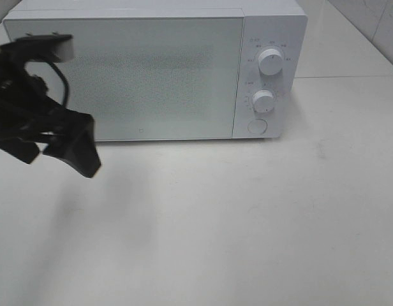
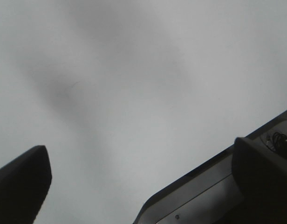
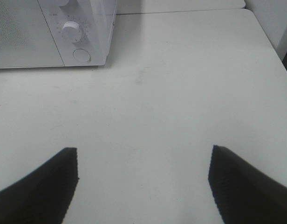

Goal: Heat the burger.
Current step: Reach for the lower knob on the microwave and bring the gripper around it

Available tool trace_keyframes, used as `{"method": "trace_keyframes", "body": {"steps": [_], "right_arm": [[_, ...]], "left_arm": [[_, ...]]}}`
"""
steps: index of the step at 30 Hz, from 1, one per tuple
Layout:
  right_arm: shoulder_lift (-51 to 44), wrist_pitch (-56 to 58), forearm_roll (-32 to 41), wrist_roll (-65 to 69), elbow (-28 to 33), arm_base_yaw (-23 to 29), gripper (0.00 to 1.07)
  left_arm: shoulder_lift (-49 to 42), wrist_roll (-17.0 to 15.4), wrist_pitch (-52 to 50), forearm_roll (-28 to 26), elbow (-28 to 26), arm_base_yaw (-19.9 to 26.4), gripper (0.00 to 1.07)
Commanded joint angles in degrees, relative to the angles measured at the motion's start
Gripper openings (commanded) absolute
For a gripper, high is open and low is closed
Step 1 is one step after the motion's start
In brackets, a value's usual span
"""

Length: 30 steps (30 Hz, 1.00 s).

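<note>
We find no burger in view; the microwave door [image 1: 126,76] is shut. Our left pincer [image 1: 59,160] hangs wide and empty before its left edge; the right pincer [image 3: 143,186], wide too, waits on the side of the knobs [image 1: 263,101].

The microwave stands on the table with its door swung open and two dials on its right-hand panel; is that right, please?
Not quite: the microwave has its door shut, flush with the front, as the exterior high view shows. It does stand on the table, with two dials on its right-hand panel.
</note>
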Motion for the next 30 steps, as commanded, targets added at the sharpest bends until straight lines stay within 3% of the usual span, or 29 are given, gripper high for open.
{"method": "trace_keyframes", "body": {"steps": [1,2,4,9,10,11,14,23,30], "right_arm": [[-1.66,-0.74,0.06,-0.06,0.17,-0.52,0.76],[-1.66,-0.74,0.06,-0.06,0.17,-0.52,0.76],[-1.66,-0.74,0.06,-0.06,0.17,-0.52,0.76],[-1.66,-0.74,0.06,-0.06,0.17,-0.52,0.76],[-1.66,-0.74,0.06,-0.06,0.17,-0.52,0.76],[-1.66,-0.74,0.06,-0.06,0.17,-0.52,0.76],[-1.66,-0.74,0.06,-0.06,0.17,-0.52,0.76],[-1.66,-0.74,0.06,-0.06,0.17,-0.52,0.76],[-1.66,-0.74,0.06,-0.06,0.17,-0.52,0.76]], "left_arm": [[-5.04,-0.4,5.33,2.06,0.0,6.93,0.98],[-5.04,-0.4,5.33,2.06,0.0,6.93,0.98],[-8.71,-0.4,8.14,3.32,0.0,12.09,0.98],[-13.64,-0.4,11.4,5.27,0.11,19.02,0.98],[-16.27,-0.4,11.97,6.13,0.92,22.8,0.98],[-16.27,-0.4,11.97,6.13,0.92,22.8,0.98],[-22.92,-0.69,10.77,5.73,5.44,28.48,0.98],[-39.88,-0.11,7.68,6.3,17.76,29.51,0.98],[-50.82,0.06,7.68,6.3,23.49,29.51,0.98]]}}
